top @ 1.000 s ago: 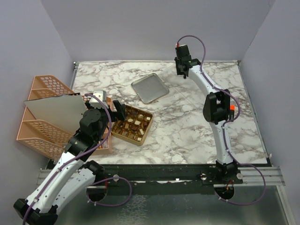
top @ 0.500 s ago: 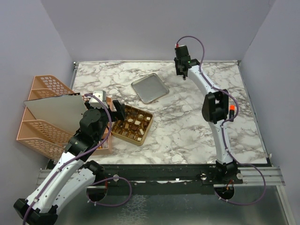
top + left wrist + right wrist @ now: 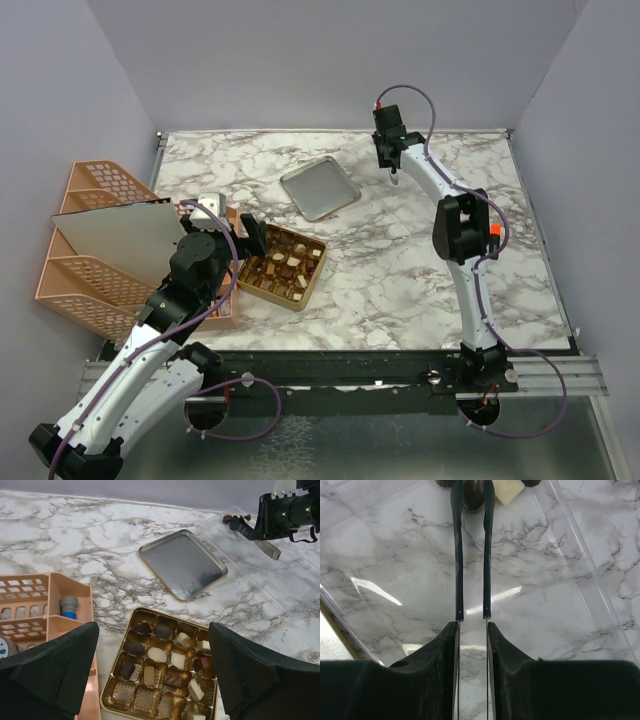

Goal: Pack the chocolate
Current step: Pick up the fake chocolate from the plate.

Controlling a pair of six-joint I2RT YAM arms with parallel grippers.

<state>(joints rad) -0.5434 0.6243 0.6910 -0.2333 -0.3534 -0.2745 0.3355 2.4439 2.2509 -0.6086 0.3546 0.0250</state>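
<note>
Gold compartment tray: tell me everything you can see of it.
The gold tray is square, shiny golden-brown, seemingly thin moulded plastic, with a grid of small compartments. It lies flat and uncovered on the marble table, set askew to the table edge, beside the peach organizer; whether they touch is unclear. Most compartments hold chocolate pieces in dark brown, light brown and white; several along its near side are empty. Nothing else is seen touching it.

This is most likely a robotics lab test cell: two arms [image 3: 190, 270] bolted to an aluminium rail [image 3: 560, 372] at the edge of a marble-patterned table [image 3: 400, 290], plain lilac-grey panels [image 3: 330, 60] enclosing three sides, purple cables [image 3: 262, 418] looping at the bases, peach file racks [image 3: 90, 185] as props.
</note>
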